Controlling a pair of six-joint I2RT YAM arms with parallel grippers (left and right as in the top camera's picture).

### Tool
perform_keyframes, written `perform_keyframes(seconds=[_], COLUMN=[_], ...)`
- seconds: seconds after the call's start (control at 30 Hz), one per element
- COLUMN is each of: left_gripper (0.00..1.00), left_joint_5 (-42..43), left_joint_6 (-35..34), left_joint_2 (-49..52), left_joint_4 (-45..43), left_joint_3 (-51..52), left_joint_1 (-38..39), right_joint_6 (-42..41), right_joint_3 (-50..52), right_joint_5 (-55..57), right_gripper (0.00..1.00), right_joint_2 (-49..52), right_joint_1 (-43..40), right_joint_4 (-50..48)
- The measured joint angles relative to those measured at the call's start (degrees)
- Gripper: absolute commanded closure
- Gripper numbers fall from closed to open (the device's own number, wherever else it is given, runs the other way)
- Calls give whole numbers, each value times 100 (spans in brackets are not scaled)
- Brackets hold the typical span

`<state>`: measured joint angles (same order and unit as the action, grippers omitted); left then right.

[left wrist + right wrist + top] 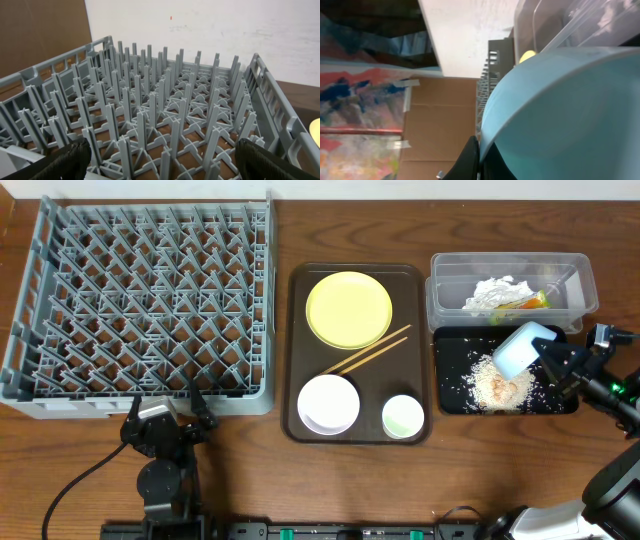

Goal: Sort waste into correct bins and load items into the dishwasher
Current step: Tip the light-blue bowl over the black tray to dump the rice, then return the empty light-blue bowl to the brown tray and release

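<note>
The right gripper [548, 360] is closed on the rim of the light blue bowl [522, 350] and holds it tilted over the black tray [452, 385], right of the brown serving tray [295, 340]. A pile of beige crumbs [497, 388] lies under the bowl. Behind the black tray, the clear tub [580, 280] holds the white tissue [495, 292] and the wrapper [530, 303]. On the serving tray are the yellow plate [348, 310], the chopsticks [368, 352], the white bowl [328, 403] and the cup [403, 416]. Left of the serving tray, the left gripper [166, 408] is at the near edge of the grey dish rack [140, 300], its jaws wide apart and holding nothing.
</note>
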<state>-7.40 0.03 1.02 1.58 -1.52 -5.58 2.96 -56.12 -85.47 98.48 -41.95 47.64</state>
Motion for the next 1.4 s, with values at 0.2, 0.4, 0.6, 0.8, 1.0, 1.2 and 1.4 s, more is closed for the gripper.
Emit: perform_keyframes(seconds=[0.2, 0.4, 0.6, 0.8, 1.0, 1.2, 1.4], left_gripper=[8, 7, 8, 8, 8, 8, 8], left_joint_5=[0, 0, 0, 0, -2, 0, 0], left_joint_6=[0, -2, 0, 0, 0, 0, 0], left_joint_2=[0, 0, 0, 2, 2, 2, 0], left_joint_4=[-2, -2, 0, -2, -2, -2, -2], left_joint_3=[0, 0, 0, 0, 0, 0, 0], left_joint_1=[0, 0, 0, 0, 0, 0, 0], right_joint_6=[-72, -85, -254, -584, -756, -872, -881], right_joint_3=[0, 0, -378, -1628, -2369, -2369, -2367], right_joint_5=[-92, -116, 249, 1974, 4339, 6446, 7678], right_gripper=[99, 99, 99, 99, 99, 99, 99], right_joint_2=[0, -184, -1154, -2022, -2218, -1770, -962], right_joint_1=[13, 306, 1091, 2302, 4229, 5958, 6885], right_joint_4=[52, 111, 63, 92, 114, 256, 409])
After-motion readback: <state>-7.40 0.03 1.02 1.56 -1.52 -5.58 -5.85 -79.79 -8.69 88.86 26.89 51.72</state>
